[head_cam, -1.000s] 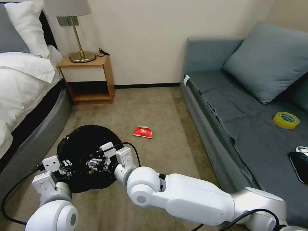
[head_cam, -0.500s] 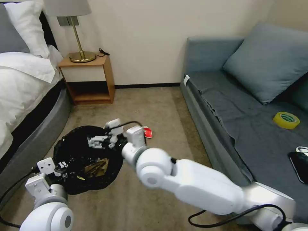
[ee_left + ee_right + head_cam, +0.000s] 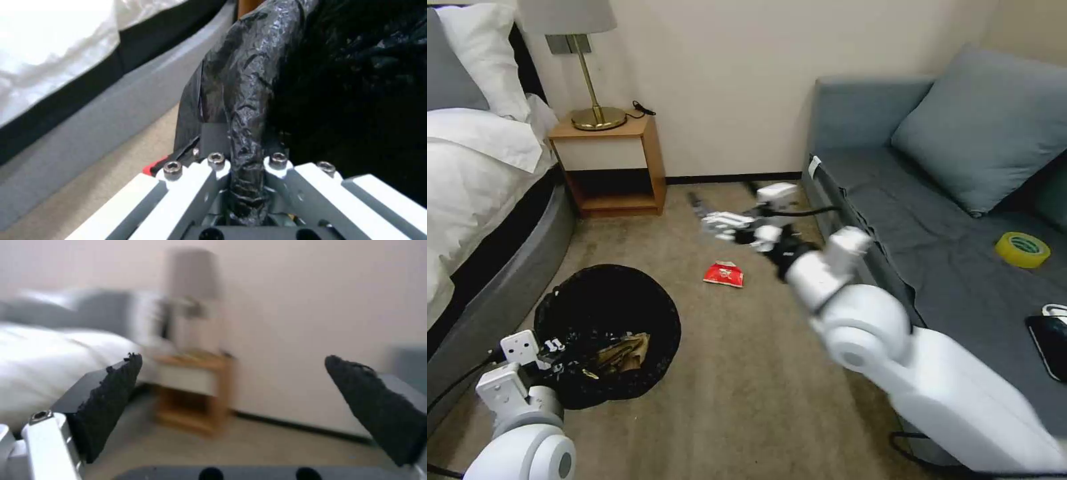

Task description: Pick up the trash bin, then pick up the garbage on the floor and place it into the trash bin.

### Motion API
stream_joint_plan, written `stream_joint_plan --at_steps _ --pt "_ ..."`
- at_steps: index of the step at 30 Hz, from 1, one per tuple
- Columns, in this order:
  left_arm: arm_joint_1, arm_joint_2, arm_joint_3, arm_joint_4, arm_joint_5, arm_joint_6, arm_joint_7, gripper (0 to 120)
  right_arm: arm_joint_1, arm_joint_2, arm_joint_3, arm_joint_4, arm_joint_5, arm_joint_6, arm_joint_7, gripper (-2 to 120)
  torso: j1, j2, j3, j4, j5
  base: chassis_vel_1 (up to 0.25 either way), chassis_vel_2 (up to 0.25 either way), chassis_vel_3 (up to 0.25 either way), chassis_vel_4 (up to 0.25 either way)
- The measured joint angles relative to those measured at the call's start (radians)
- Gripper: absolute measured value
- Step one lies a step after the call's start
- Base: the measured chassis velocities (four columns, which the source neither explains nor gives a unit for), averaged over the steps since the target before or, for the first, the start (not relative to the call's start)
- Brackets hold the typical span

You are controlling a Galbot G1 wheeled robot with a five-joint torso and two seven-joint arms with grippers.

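The trash bin (image 3: pixel 606 313) is held above the carpet beside the bed, its black bag draped over the rim. A gold-brown wrapper (image 3: pixel 622 351) lies inside it. My left gripper (image 3: pixel 552 348) is shut on the near rim; the left wrist view shows the bag-covered rim (image 3: pixel 249 100) clamped in that gripper (image 3: pixel 247 163). A red snack packet (image 3: pixel 724 274) lies on the floor right of the bin. My right gripper (image 3: pixel 712 219) hangs in the air beyond the packet, open and holding nothing. In the right wrist view its black pads (image 3: pixel 111 400) stand wide apart.
The bed (image 3: pixel 474 193) borders the left. A wooden nightstand (image 3: pixel 610 163) with a lamp stands at the far wall. The grey sofa (image 3: pixel 934 233) fills the right, with a yellow tape roll (image 3: pixel 1022 249) and a black phone (image 3: pixel 1050 343) on it. Bare carpet surrounds the packet.
My right gripper rose out of the trash bin and swung far and to the right, past the red packet. The wrapper now shows in the bin. The left gripper kept its hold.
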Motion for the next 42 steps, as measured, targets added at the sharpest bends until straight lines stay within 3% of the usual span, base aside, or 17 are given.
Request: stream_joint_plan --at_steps 3,5,8,16,23,33,42 --pt "0.008 0.001 -0.013 -0.011 0.014 -0.008 0.003 2 -0.210 0.003 0.148 0.047 -0.178 -0.021 0.009 100 0.000 0.000 0.000 -0.0001 0.0003 0.000 0.000 0.000 0.000" --pt "0.008 0.001 -0.013 -0.013 0.015 -0.008 0.004 2 -0.250 0.009 0.171 0.057 -0.205 -0.019 0.008 100 0.000 0.000 0.000 0.0001 0.0001 0.000 0.000 0.000 0.000" --pt "0.011 -0.001 -0.020 -0.014 0.025 -0.017 0.007 2 -0.426 0.044 0.231 0.098 -0.289 -0.012 0.006 100 0.000 0.000 0.000 0.0001 -0.0003 0.000 0.000 0.000 0.000" --pt "0.017 -0.015 -0.026 -0.014 0.051 -0.048 0.007 2 -0.634 0.151 0.264 0.090 -0.510 0.013 -0.019 100 0.000 0.000 0.000 0.0001 -0.0004 0.000 0.000 0.000 0.000" --pt "0.018 -0.013 -0.033 -0.019 0.054 -0.055 0.007 2 -0.664 0.203 0.236 0.039 -0.567 0.069 -0.056 100 0.000 0.000 0.000 0.0002 -0.0002 0.000 0.000 0.000 0.000" --pt "0.017 -0.007 -0.042 -0.015 0.045 -0.062 0.007 2 -0.646 0.191 0.220 0.022 -0.548 0.076 -0.074 100 0.000 0.000 0.000 0.0003 -0.0003 -0.026 0.027 0.021 -0.016" --pt "0.001 -0.006 -0.044 -0.004 0.040 -0.062 0.008 2 -0.616 0.170 0.210 0.006 -0.521 0.067 -0.075 100 0.000 0.000 0.000 0.0002 -0.0002 -0.183 0.173 0.185 -0.181"
